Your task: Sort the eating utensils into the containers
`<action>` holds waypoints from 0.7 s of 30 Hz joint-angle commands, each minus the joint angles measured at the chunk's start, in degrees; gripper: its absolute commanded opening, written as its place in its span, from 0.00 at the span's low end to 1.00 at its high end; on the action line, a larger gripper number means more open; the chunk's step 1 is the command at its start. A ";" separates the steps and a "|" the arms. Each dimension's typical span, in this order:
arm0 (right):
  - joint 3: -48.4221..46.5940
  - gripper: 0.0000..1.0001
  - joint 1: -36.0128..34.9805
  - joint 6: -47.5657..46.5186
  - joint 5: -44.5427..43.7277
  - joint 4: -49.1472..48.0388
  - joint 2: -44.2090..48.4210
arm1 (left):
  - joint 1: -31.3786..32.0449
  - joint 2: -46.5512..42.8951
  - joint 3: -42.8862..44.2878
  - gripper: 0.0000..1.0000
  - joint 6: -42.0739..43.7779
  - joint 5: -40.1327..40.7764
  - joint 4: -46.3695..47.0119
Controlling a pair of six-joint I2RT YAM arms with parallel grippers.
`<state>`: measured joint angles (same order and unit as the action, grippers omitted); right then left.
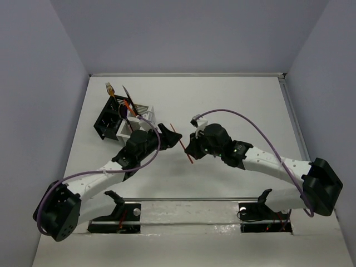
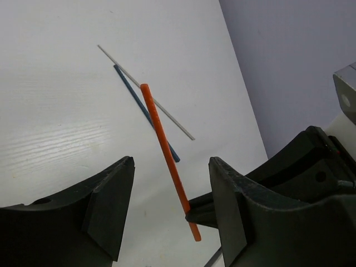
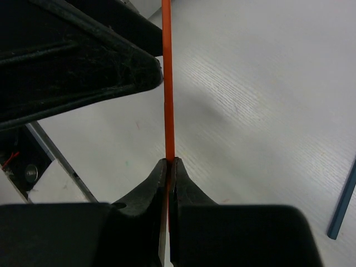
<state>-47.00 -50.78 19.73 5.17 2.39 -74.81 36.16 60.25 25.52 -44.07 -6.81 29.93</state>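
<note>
The right pincer (image 3: 168,164) is closed on the orange stick (image 3: 167,83), which rises straight above its tips. The left pincer (image 2: 171,167) is open, one finger on each side of the stick. I judge a handover: the left must close before the right lets go.

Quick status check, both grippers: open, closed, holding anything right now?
Left gripper: open, holding nothing; the orange stick passes between its fingers.
Right gripper: shut on the orange stick.
</note>
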 commanded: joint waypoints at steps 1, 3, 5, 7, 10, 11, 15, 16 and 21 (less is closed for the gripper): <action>0.42 0.00 -0.81 0.31 1.07 -3.80 1.33 | 2.06 2.94 3.04 0.55 0.22 1.53 7.77; 0.86 0.00 -0.81 0.49 1.33 -4.15 1.68 | 2.07 4.79 4.01 0.52 0.65 2.06 7.86; 1.04 0.00 -0.81 0.58 1.42 -4.33 2.21 | 2.59 5.84 4.36 0.34 0.66 2.24 7.86; 1.30 0.00 -0.81 0.58 1.34 -4.24 2.29 | 2.60 5.93 4.63 0.14 0.74 2.94 7.95; 1.48 0.00 -0.81 0.58 1.42 -4.59 2.56 | 2.60 5.50 5.42 0.00 1.44 3.91 6.37; 1.65 0.00 -0.81 0.58 1.51 -4.94 2.65 | 2.60 5.41 5.77 0.00 1.80 4.26 5.76; 1.56 0.06 -0.81 0.66 0.90 -5.12 3.26 | 2.60 4.00 7.79 0.00 3.20 6.28 2.33; 1.65 0.14 -0.81 0.66 0.81 -5.20 3.52 | 2.60 3.65 8.40 0.00 3.73 6.54 1.28; 3.14 0.58 -0.81 0.40 -0.16 -5.29 8.17 | 2.60 0.23 15.15 0.00 7.59 13.56 -7.77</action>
<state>-45.41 -51.09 20.40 5.41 -0.27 -71.72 38.89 64.36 33.58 -40.95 0.27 26.68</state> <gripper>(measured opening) 0.512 0.043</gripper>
